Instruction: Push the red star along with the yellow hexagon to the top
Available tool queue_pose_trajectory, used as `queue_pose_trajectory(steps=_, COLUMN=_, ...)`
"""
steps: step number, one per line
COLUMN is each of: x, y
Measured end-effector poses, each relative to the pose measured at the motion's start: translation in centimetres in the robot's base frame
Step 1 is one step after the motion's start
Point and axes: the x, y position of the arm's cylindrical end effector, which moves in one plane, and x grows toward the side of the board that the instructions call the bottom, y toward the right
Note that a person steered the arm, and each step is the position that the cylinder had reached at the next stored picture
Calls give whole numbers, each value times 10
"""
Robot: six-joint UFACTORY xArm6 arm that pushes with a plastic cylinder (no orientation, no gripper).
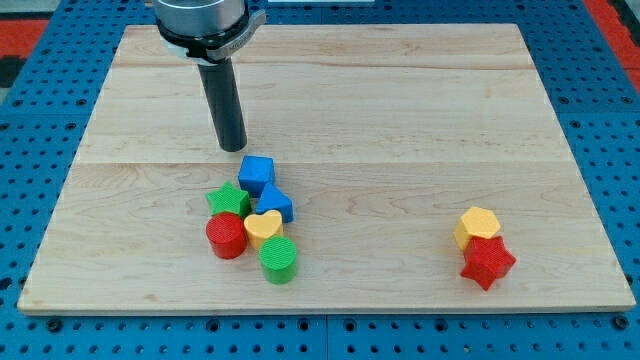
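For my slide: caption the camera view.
My tip rests above the blue cube, far left of the touching yellow hexagon and red star.

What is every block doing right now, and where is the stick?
My tip: on the board, just above the blue cube, maybe touching.
Blue cube: against blue wedge.
Green star, red cylinder, yellow heart, green cylinder: clustered.
Yellow hexagon: touching red star below it.
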Motion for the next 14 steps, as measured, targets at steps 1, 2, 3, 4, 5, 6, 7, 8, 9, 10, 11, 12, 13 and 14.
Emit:
queue_pose_trajectory(steps=1, x=-13, y=-1)
queue_pose_trajectory(steps=2, x=-45, y=62)
queue_pose_trajectory(steps=3, x=-51, y=181)
queue_pose_trajectory(steps=4, x=-47, y=263)
queue_pose_trajectory(steps=5, x=-3, y=317)
queue_pose_trajectory(steps=6, x=59, y=338)
queue_pose_trajectory(steps=7, x=79, y=383)
queue_pose_trajectory(steps=8, x=90, y=411)
queue_pose_trajectory(steps=9, x=141, y=397)
queue_pose_trajectory(steps=10, x=171, y=358)
queue_pose_trajectory(steps=11, x=203, y=309)
queue_pose_trajectory(steps=12, x=187, y=292)
queue_pose_trajectory(steps=13, x=148, y=267)
queue_pose_trajectory(steps=14, x=133, y=248)
